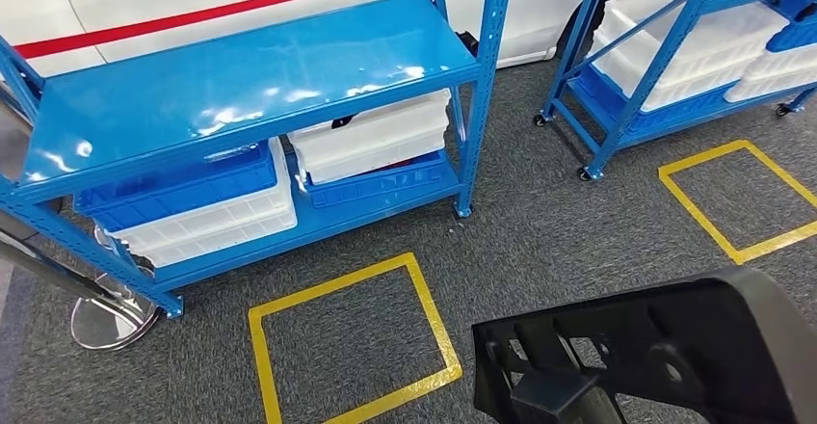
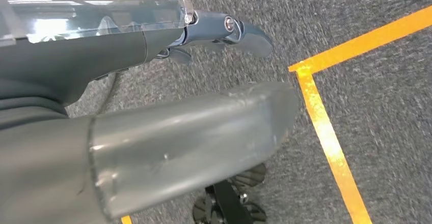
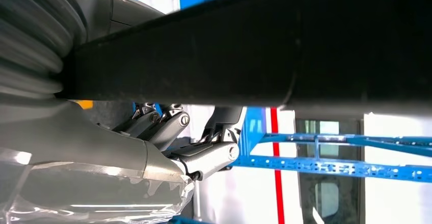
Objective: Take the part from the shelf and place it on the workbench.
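Black part [image 1: 665, 347] sits low in the head view, over grey carpet, well clear of the blue shelf [image 1: 241, 87]; right hand [image 3: 193, 137] grips it, fingers curled under its edge. Left hand [image 2: 224, 33] holds nothing, fingers loosely extended above the carpet near yellow floor tape [image 2: 326, 132]; white bins [image 1: 371, 135] rest under the shelf's top deck.

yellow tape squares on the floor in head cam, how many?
2. One yellow tape square in front of the near blue shelf; another on the right by the second shelf. More may lie outside the frame.
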